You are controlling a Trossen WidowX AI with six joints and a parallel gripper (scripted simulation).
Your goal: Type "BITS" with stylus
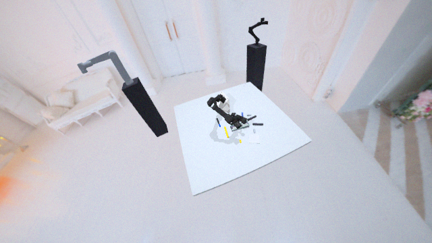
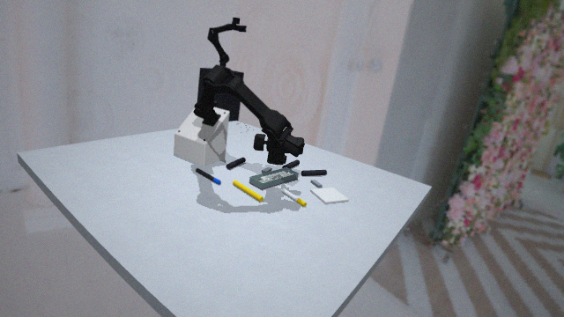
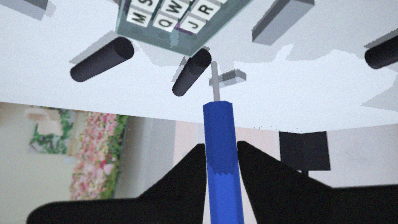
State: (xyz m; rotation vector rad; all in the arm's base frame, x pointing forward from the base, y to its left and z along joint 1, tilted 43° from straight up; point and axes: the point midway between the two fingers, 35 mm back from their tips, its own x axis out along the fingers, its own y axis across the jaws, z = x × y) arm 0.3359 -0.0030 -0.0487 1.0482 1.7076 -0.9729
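My gripper point(image 3: 221, 149) point(image 2: 278, 158) point(image 1: 240, 122) is shut on the blue stylus point(image 3: 220, 135), whose thin grey tip points away from the fingers. The green-grey keyboard point(image 3: 150, 42) point(image 2: 273, 178) lies flat on the white table point(image 2: 132, 211); only one corner shows at the top of the wrist view, with white keys lettered M, S, Q, W, J and R. The stylus tip hangs above the table just off that corner, not over any key. In the top and exterior views the gripper hovers just behind the keyboard.
Black cylinders point(image 3: 102, 59) point(image 3: 192, 72) point(image 2: 314, 173) point(image 2: 235, 163) lie close around the keyboard, with small grey blocks point(image 3: 232, 76) point(image 3: 282, 20) point(image 2: 316, 183). A yellow marker point(image 2: 248, 191), a blue-tipped pen point(image 2: 208, 176), a yellow-tipped pen point(image 2: 293, 197) and a white pad point(image 2: 329, 195) lie in front.
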